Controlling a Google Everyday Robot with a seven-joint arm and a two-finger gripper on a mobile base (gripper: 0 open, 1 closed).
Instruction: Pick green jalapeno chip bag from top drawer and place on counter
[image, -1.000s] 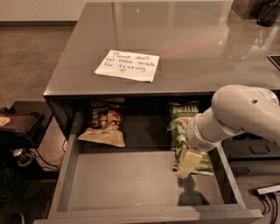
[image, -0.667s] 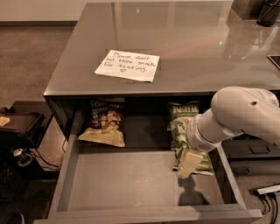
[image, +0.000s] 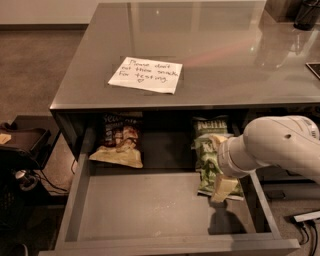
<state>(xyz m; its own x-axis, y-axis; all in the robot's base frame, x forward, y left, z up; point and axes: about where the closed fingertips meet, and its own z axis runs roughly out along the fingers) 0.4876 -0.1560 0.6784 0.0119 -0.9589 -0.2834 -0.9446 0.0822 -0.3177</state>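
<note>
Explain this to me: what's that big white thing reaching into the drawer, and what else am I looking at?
The white thing is a robot's arm. Its gripper, a two-finger claw, is down in the open drawer, right on a green chip bag. It is open and isn't gripping the bag. A second green bag lies behind it, and a brown bag lies at the left. One camera looks down from above. The grey counter carries a handwritten note.
</note>
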